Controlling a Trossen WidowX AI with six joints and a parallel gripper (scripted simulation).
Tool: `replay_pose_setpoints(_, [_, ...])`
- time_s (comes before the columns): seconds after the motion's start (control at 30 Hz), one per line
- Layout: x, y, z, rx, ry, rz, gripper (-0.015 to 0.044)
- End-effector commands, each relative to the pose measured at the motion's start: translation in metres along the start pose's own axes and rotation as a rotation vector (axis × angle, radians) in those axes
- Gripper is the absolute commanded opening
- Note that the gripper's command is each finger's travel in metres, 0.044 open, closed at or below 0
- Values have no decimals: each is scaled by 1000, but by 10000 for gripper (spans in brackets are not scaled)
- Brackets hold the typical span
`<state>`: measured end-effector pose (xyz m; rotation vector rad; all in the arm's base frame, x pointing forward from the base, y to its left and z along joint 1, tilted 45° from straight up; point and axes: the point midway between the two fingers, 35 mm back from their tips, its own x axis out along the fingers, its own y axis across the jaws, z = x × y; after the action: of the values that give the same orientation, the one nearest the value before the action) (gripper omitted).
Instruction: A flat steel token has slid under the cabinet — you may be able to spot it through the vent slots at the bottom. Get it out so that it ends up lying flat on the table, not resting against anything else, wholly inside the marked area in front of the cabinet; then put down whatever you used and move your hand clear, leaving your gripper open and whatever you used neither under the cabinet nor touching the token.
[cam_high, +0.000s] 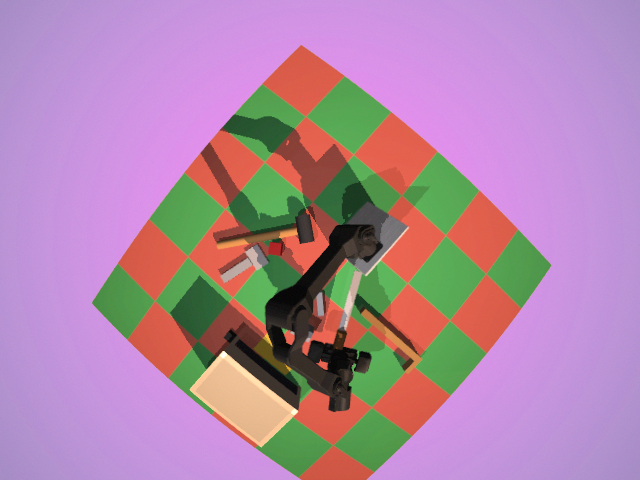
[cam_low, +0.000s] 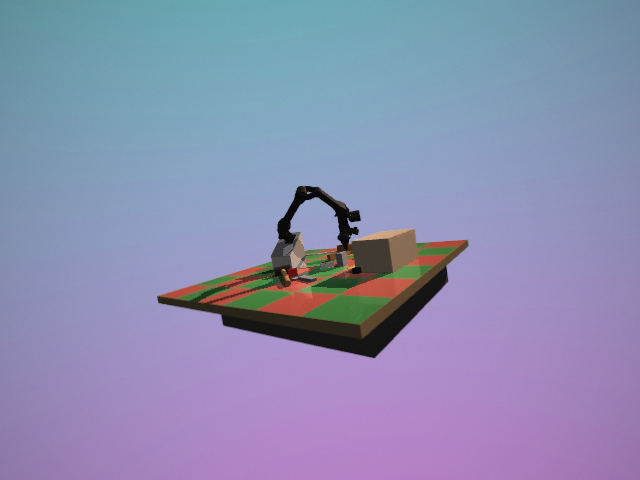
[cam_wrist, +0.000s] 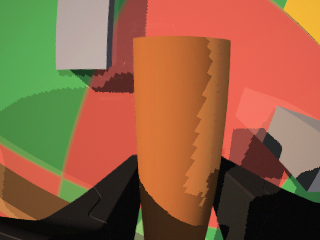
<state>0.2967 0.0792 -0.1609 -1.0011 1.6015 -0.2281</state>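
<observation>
The gripper (cam_high: 338, 347) (cam_low: 345, 246) (cam_wrist: 174, 163) is clenched on the orange handle of the tool (cam_high: 350, 304) (cam_wrist: 182, 115), one finger against each side. The handle runs centrally up the wrist view, so the hold looks square enough to lift with. A good lift should be straight up and slow, watching for twist, since the long pale blade hangs out to one side and could droop or swivel in the fingers. The blade points back towards the base (cam_high: 391, 235) (cam_low: 289, 255), away from the cabinet, so the tool probably needs a wide turn before it can reach in, raised enough to miss the loose pieces nearby. After that, the blade should go in low and level, pass beyond the token and draw it out gently

The wrist points steeply down, with the gripper low over the table (cam_high: 356, 118) (cam_low: 336, 304). Behind it the arm (cam_high: 320, 263) (cam_low: 289, 211) climbs from the base, bends over at the elbow and drops in a high arch

Farther off, the yellow patch (cam_high: 271, 356) (cam_wrist: 307, 15), likely the marked area, lies before the cabinet (cam_high: 242, 397) (cam_low: 374, 255). The token is out of sight, presumably underneath it
</observation>
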Motion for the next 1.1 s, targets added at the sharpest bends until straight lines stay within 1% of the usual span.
replay_pose_setpoints(0.0, [-14,0,0,4,-11,6,0])
replay_pose_setpoints(1.07, [-79,-5,-4,3,-11,9,0])
